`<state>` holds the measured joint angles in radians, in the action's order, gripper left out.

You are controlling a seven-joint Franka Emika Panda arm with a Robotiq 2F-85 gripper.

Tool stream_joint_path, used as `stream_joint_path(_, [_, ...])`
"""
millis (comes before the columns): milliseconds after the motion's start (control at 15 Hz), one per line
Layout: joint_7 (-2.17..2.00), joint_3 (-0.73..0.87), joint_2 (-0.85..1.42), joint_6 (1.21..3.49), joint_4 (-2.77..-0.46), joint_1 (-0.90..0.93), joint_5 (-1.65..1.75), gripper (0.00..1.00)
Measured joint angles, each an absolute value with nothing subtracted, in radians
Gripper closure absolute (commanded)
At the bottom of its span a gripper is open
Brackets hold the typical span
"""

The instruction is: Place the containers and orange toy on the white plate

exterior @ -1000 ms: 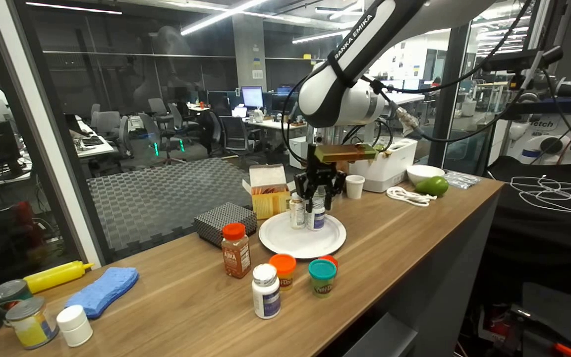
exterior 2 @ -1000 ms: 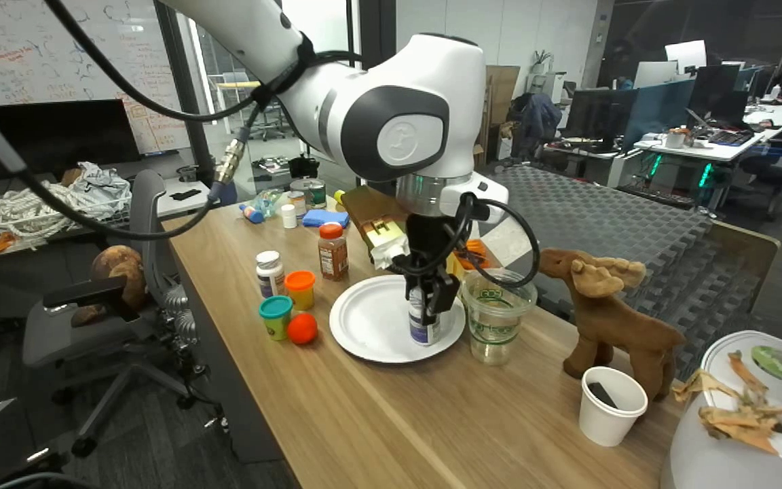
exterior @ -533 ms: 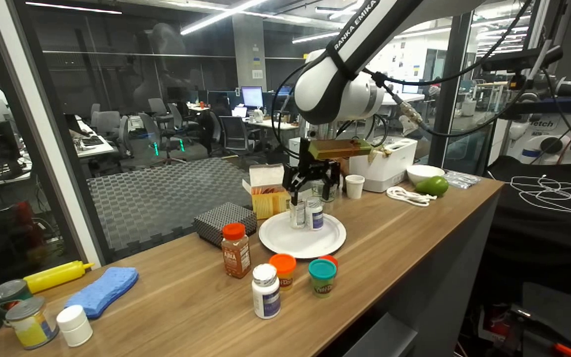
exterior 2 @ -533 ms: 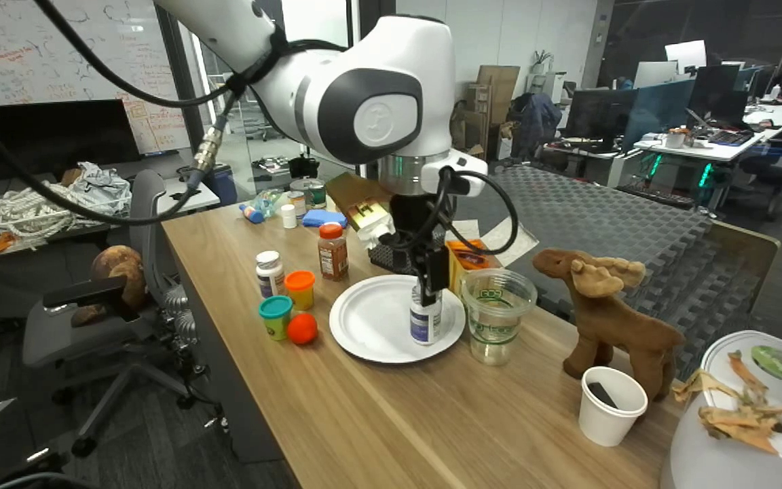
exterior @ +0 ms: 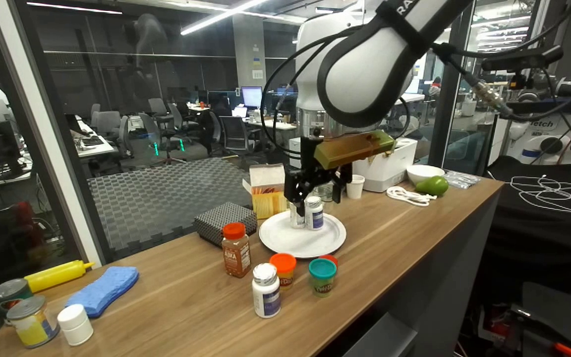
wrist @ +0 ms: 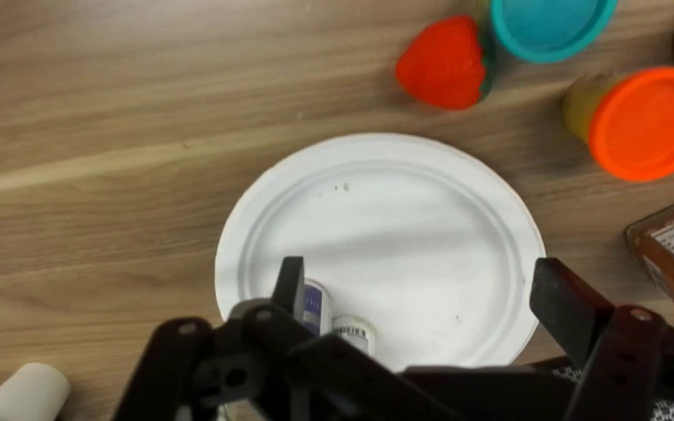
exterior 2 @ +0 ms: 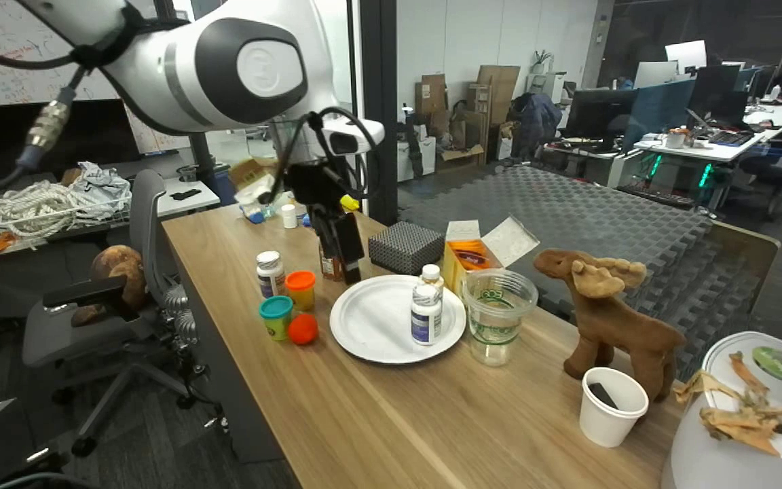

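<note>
Our gripper [wrist: 419, 285] is empty, jaws wide apart. Two bottles [exterior 2: 425, 320] stand on the plate [exterior 2: 370, 322]; orange toy [exterior 2: 303, 329] and teal-lidded tub [exterior 2: 275, 315] sit near it, close together. If the toy's next, we should come straight down, straddling it without clipping the tub.

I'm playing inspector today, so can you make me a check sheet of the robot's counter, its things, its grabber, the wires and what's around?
Surface: wood-grain counter.
Job's things: two small bottles upright on the white plate; off it, white bottle, orange-lidded tub, teal-lidded tub, amber jar, orange-red toy.
Clutter: blue sponge, toy moose, paper cup.
Gripper: open, nothing held.
Cables: cable with metal connector by the arm; white cord bundled.
Surroundings: office chairs, lit monitor.
</note>
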<state>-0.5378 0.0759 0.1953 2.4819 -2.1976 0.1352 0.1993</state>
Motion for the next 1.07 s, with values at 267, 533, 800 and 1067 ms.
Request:
stream_joint_path(267, [-0.605, 0.047, 0.147, 2.482, -2.311, 0.153, 0.216, 0.00])
stream_joint_path(533, [-0.505, 0.013, 0.149, 2.513, -2.373, 0.134, 0.081, 0.00])
stream_joint_path(800, [-0.333, -0.021, 0.149, 2.565, -2.405, 0.108, -0.099, 0.00])
stream_joint_path(1067, [-0.230, -0.047, 0.153, 2.574, -2.414, 0.102, -0.189, 0.00])
